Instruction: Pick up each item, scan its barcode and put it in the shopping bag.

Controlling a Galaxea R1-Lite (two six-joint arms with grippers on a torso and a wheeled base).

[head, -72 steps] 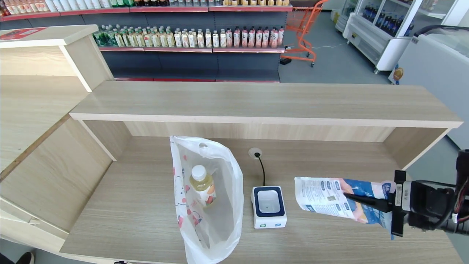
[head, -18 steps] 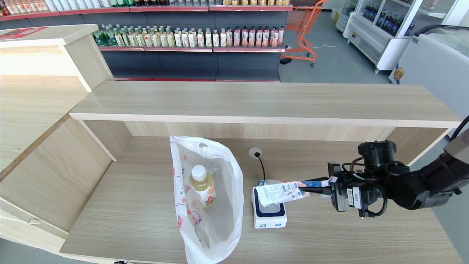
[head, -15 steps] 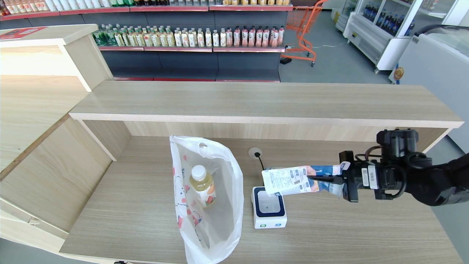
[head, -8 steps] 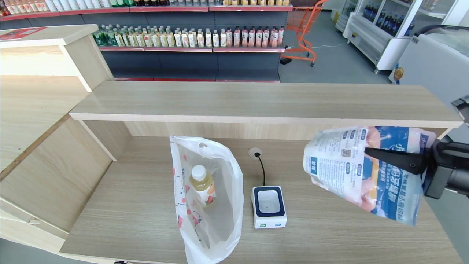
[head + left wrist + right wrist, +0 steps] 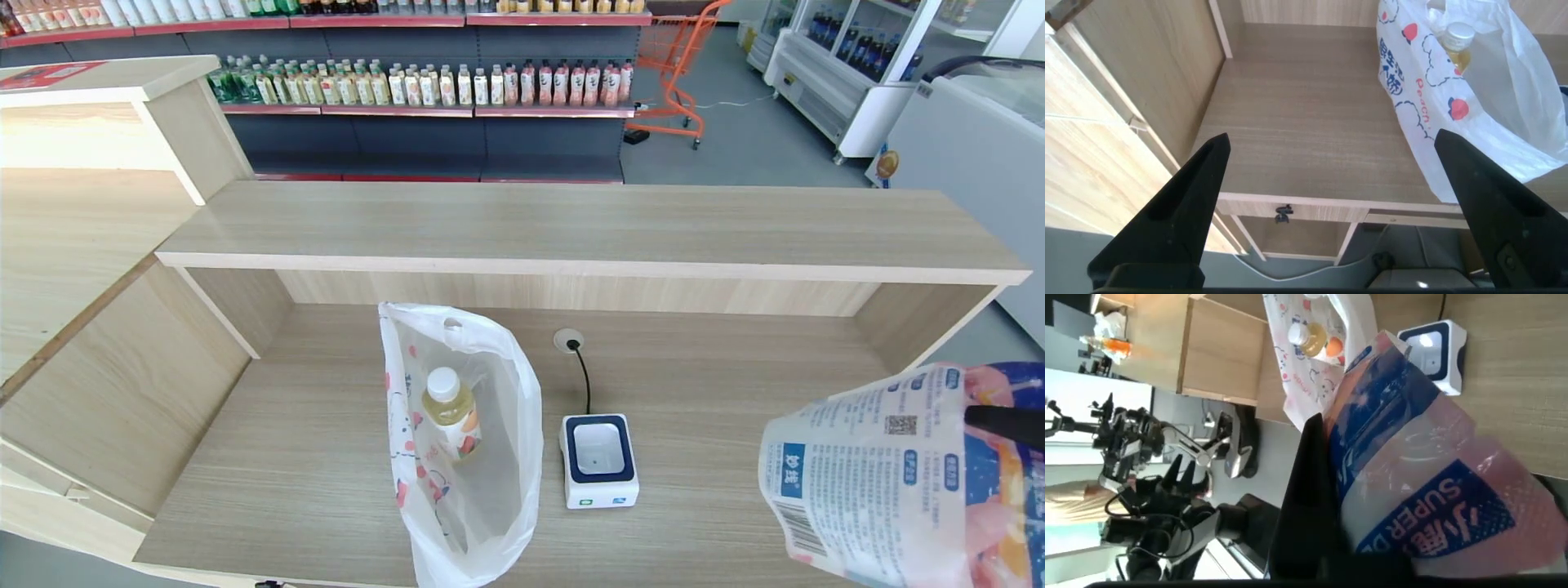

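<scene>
- Our right gripper (image 5: 976,416) clamps the dental pick pouch (image 5: 890,474), now pulled off the scanner (image 5: 599,460) to lower right
- Our left gripper (image 5: 1333,139) hangs open
- Scan looks done; shopping bag (image 5: 465,457), centre, comes next

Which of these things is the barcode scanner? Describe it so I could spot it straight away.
On the lower wooden counter, look just right of the white shopping bag. The scanner is the small white box lying flat there; only it has a dark blue frame round a pale window and a black cable running to the back.
</scene>
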